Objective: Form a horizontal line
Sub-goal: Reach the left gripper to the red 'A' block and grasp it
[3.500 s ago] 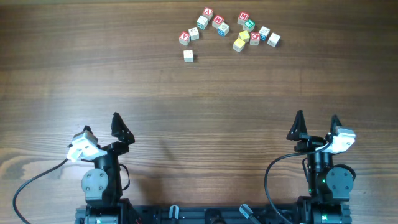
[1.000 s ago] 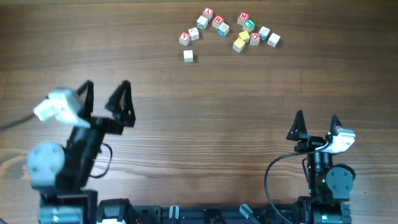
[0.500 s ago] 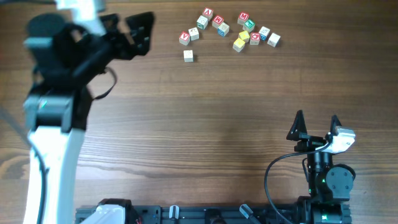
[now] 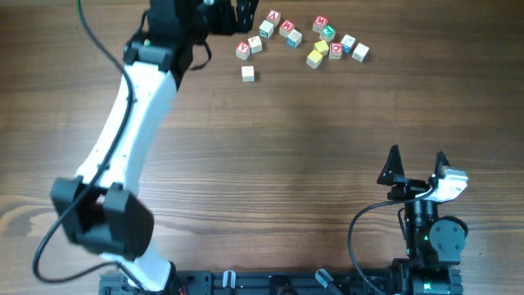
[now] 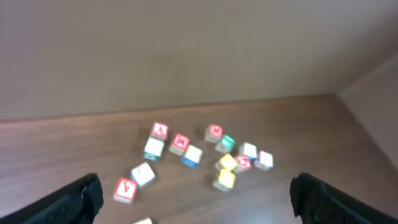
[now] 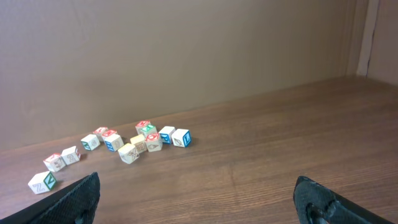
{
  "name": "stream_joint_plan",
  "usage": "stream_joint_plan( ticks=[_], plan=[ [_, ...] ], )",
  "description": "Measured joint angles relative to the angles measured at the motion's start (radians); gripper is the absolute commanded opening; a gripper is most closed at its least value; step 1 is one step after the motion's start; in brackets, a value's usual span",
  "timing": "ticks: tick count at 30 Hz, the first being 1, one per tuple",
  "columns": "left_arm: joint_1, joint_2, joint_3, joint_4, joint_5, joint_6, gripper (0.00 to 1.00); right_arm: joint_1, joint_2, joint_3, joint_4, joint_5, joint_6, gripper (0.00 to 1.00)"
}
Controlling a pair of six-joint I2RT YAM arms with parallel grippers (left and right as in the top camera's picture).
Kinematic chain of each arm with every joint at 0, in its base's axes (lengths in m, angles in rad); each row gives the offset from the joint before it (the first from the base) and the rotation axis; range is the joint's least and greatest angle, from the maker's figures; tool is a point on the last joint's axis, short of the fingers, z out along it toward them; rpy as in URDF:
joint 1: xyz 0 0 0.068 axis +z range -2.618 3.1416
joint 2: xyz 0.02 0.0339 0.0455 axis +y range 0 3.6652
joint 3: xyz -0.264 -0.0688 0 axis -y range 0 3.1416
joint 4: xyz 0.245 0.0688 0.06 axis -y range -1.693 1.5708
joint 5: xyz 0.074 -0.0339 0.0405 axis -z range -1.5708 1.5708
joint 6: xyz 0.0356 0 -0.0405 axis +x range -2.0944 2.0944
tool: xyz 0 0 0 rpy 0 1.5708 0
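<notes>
The red V cube point(image 4: 242, 50) lies at the far left of the cube group, with the pale whitish cube point(image 4: 255, 44) touching it on the right. The third cube point(image 4: 248, 74) sits alone nearer to me; its green face shows in the right wrist view point(image 6: 42, 182). My left gripper point(image 4: 228, 18) is open and empty, up above the table just left of and behind these cubes. In the left wrist view the red V cube point(image 5: 125, 190) and the pale cube point(image 5: 143, 175) lie between its fingers point(image 5: 78, 199). My right gripper point(image 4: 417, 160) is open and empty near the front right.
Several other letter cubes lie right of the three, among them two yellow ones point(image 4: 321, 47), a red-faced one point(image 4: 273, 16) and a white one point(image 4: 360, 52) at the right end. A wall stands behind the table's far edge point(image 5: 186, 106).
My left arm has swung from the front left up and across to the far edge, and its gripper now hangs beside the cube group. The cubes and the right arm have not moved.
</notes>
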State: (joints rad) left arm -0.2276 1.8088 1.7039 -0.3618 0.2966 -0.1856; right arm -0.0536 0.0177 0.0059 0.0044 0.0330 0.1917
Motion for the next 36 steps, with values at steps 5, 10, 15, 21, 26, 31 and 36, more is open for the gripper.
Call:
stream_joint_plan(
  ticks=[5, 10, 15, 21, 26, 31, 36],
  plan=[
    [0.000, 0.161, 0.232, -0.111, -0.108, 0.116, 1.00, 0.000, 0.000, 0.000, 0.000, 0.000, 0.000, 1.00],
    [0.000, 0.257, 0.246, -0.240, -0.163, 0.259, 1.00, 0.000, 0.000, 0.000, 0.000, 0.000, 0.000, 1.00],
    [0.000, 0.280, 0.246, -0.290, -0.173, 0.324, 1.00, 0.000, 0.000, 0.000, 0.000, 0.000, 0.000, 1.00],
    [-0.002, 0.280, 0.246, -0.304, -0.173, 0.343, 1.00, 0.000, 0.000, 0.000, 0.000, 0.000, 0.000, 1.00],
    [-0.002, 0.313, 0.249, -0.267, -0.173, 0.441, 1.00, 0.000, 0.000, 0.000, 0.000, 0.000, 0.000, 1.00],
    [-0.002, 0.455, 0.249, -0.221, -0.173, 0.496, 1.00, 0.000, 0.000, 0.000, 0.000, 0.000, 0.000, 1.00],
    [-0.002, 0.526, 0.249, -0.134, -0.172, 0.502, 1.00, 0.000, 0.000, 0.000, 0.000, 0.000, 0.000, 1.00]
  ],
)
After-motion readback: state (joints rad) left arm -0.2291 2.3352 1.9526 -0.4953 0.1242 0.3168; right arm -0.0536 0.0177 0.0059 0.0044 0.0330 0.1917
